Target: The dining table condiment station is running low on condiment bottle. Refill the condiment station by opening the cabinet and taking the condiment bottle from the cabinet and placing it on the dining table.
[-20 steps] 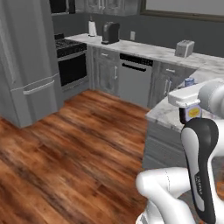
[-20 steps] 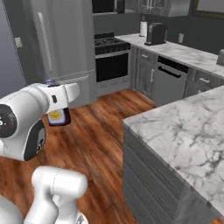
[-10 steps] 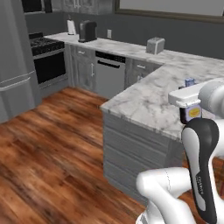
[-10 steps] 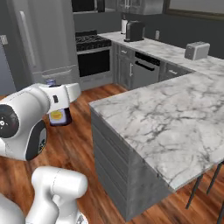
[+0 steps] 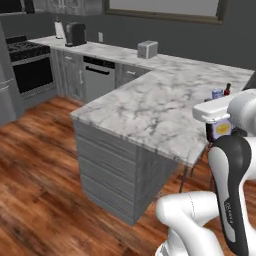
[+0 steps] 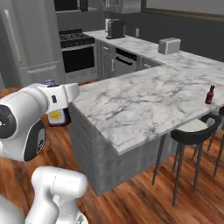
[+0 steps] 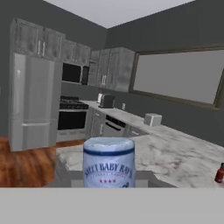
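Observation:
The condiment bottle [image 5: 220, 129] is dark maroon with a yellow-orange label and a pale bluish cap. It stands upright in my gripper [image 5: 218, 120], which is shut on it just right of the dining table's near corner. From the other side, the bottle [image 6: 57, 118] hangs under the white hand at the gripper [image 6: 59, 105], left of the table. In the hand view its cap [image 7: 108, 162] sits close at bottom centre. The dining table [image 5: 150, 107] is a long white marble slab [image 6: 144, 105] with grey veins. Grey wall cabinets [image 7: 109, 65] are shut; I cannot tell which is the task's cabinet.
A small red-brown bottle [image 6: 210, 94] with a black cap stands near the table's right edge. Black stools [image 6: 192, 127] stand under that side. A toaster [image 6: 169, 45], stove [image 6: 76, 48] and fridge [image 6: 30, 39] line the far wall. Wood floor lies around the table.
The whole picture has shifted as the base drove: the marble table now sits central and closer, the stove and fridge farther left. The bottle stays in the shut gripper.

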Robot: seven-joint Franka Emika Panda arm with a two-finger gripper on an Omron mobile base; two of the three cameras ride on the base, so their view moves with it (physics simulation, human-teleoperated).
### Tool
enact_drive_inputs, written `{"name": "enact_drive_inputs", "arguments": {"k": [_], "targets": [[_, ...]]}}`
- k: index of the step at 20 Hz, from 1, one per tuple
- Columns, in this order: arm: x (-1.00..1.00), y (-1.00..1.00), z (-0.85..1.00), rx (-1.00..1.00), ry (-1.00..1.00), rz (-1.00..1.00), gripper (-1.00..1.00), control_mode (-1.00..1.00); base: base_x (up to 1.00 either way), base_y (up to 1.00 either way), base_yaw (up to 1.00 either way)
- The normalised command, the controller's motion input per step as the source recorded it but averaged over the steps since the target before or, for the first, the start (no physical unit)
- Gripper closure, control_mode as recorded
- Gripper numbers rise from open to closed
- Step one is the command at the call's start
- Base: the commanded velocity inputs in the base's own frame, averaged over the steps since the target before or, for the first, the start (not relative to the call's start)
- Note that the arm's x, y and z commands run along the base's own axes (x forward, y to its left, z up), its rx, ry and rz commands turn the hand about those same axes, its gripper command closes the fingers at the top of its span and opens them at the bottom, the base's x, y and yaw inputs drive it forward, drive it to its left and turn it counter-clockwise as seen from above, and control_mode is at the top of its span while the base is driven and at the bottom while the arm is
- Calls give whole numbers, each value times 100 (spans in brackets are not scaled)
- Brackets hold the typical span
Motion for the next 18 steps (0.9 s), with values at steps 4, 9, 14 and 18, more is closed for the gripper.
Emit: {"name": "enact_drive_inputs", "arguments": {"k": [4, 9, 14, 18], "targets": [[0, 0, 0, 0, 0, 0, 100, 100, 0, -100, 0], [0, 0, 0, 0, 0, 0, 100, 100, 9, -100, 0], [0, 0, 0, 0, 0, 0, 100, 100, 32, -100, 0], [0, 0, 0, 0, 0, 0, 100, 100, 61, -100, 1]]}}
